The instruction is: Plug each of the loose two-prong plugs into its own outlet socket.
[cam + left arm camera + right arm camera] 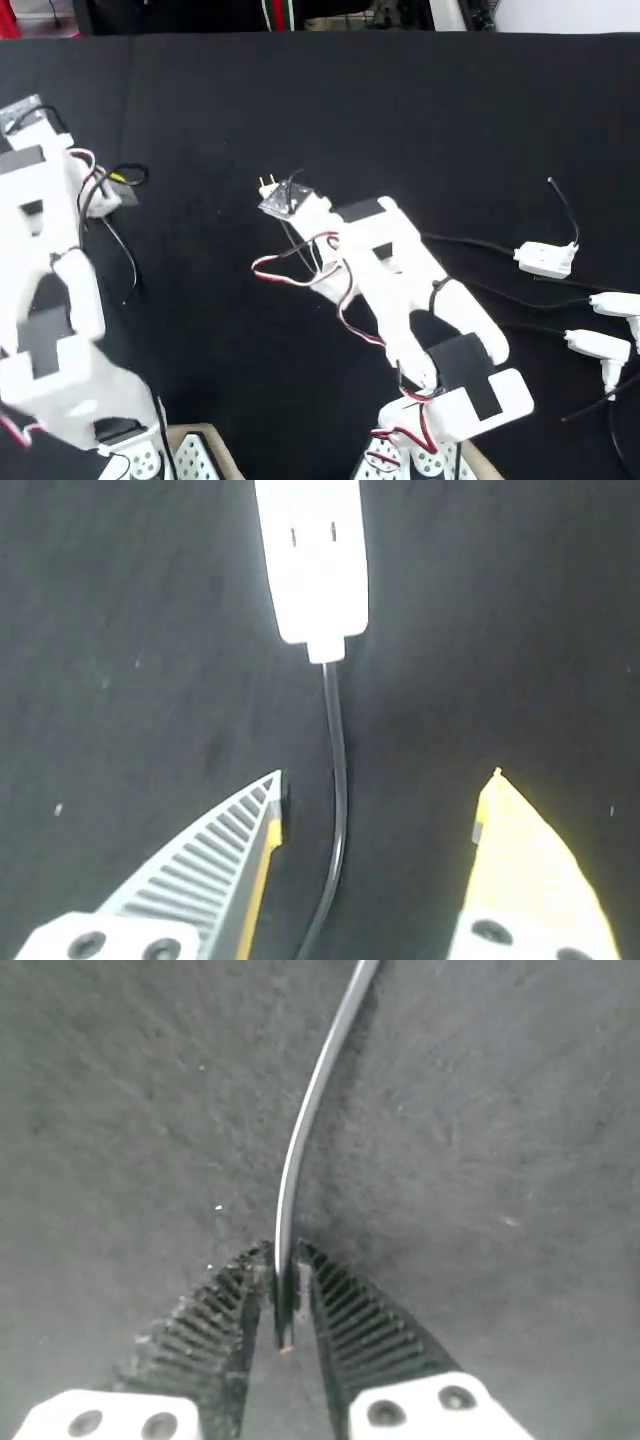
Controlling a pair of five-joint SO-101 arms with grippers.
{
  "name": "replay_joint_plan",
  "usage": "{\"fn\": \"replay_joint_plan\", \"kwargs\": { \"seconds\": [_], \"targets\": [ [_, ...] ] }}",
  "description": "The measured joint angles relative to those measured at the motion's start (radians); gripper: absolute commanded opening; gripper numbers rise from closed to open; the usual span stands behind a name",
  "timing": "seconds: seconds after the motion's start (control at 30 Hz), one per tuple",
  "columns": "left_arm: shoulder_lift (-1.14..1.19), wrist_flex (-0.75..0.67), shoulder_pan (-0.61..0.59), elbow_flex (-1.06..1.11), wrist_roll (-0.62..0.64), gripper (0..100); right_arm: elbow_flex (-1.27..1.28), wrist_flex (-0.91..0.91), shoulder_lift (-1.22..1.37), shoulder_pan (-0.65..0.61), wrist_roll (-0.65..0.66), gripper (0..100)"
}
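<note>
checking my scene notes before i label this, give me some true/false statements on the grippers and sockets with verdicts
The left gripper is open: true.
The right gripper is open and holds nothing: false, it is shut on a black cord.
A white socket with two slots lies ahead of the left gripper: true.
The table cover is white: false, it is black.
</note>
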Motion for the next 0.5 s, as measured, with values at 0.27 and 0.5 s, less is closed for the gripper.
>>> {"fn": "replay_joint_plan", "kwargs": {
  "seconds": [0.27,0.5],
  "targets": [
    [0.236,-0.002,-0.049,-0.301,0.029,30,0.026,-0.063,0.0,-0.009,-0.015,1.1],
    [0.483,-0.002,-0.081,-0.52,0.055,34,0.029,-0.063,0.0,-0.008,-0.015,1.1]
  ]
}}
